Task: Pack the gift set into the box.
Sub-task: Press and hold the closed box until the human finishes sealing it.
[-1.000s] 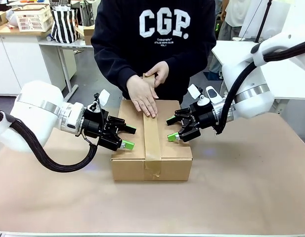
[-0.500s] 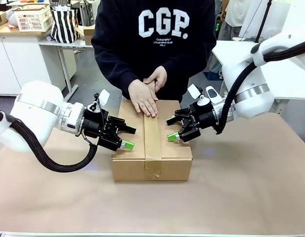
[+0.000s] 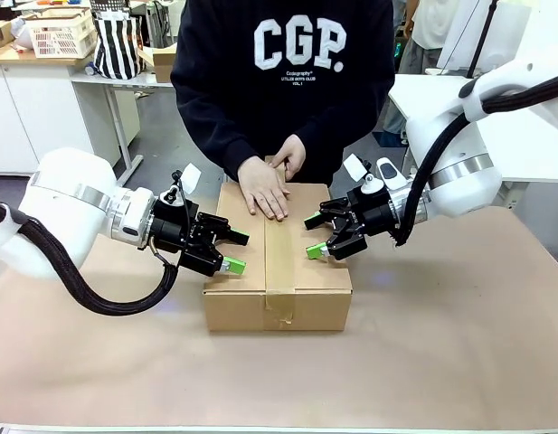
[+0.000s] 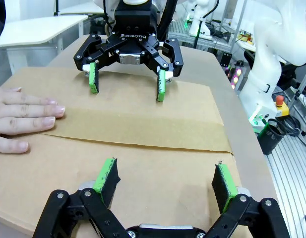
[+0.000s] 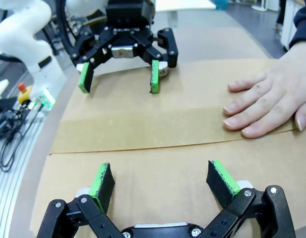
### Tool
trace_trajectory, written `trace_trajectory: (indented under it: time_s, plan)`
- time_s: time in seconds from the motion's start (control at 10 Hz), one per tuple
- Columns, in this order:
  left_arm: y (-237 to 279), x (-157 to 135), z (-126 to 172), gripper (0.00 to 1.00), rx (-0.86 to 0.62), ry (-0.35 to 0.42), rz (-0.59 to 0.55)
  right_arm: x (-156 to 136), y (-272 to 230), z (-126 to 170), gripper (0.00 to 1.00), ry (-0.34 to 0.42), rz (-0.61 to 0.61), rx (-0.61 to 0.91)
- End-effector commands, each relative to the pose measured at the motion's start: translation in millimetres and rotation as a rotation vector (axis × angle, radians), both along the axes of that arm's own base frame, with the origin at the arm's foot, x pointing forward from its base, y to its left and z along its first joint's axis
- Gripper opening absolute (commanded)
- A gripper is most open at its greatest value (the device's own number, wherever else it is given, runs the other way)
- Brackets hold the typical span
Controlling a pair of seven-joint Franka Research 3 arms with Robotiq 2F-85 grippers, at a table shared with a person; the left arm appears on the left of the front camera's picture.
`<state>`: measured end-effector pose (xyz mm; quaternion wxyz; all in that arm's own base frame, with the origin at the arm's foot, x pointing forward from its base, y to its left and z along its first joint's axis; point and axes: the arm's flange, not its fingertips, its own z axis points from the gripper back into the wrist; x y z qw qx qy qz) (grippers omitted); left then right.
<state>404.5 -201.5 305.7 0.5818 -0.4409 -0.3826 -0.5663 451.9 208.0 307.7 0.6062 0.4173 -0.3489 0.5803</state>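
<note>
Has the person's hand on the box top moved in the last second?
Yes. The person's hand has slid along the tape strip a little toward the box's near edge, away from the person.

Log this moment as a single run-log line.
box: closed, tape strip along top seam | person's hand: flat on tape, far end | left gripper: open at box's left edge | right gripper: open at right edge

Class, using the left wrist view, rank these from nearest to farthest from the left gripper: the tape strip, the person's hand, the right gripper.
1. Tape strip, just ahead on the box.
2. Person's hand, off to picture-left.
3. Right gripper, facing the left gripper at the box's far edge.
</note>
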Motion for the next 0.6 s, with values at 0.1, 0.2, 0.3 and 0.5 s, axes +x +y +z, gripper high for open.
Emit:
trace_trajectory:
  time_s: [0.1,0.2,0.3,0.5]
  plan:
    - [0.2,-0.5,-2.7,1.0,0.004,0.004,0.002,-2.4,-0.7,-3.9,1.0,0.002,-0.004,-0.006]
    - [0.2,-0.5,-2.7,1.0,0.004,0.004,0.002,-2.4,-0.7,-3.9,1.0,0.002,-0.004,-0.006]
    - [0.2,-0.5,-2.7,1.0,0.004,0.004,0.002,-2.4,-0.7,-3.9,1.0,0.002,-0.004,-0.006]
    - [0.2,-0.5,-2.7,1.0,0.004,0.004,0.002,-2.4,-0.7,-3.9,1.0,0.002,-0.004,-0.006]
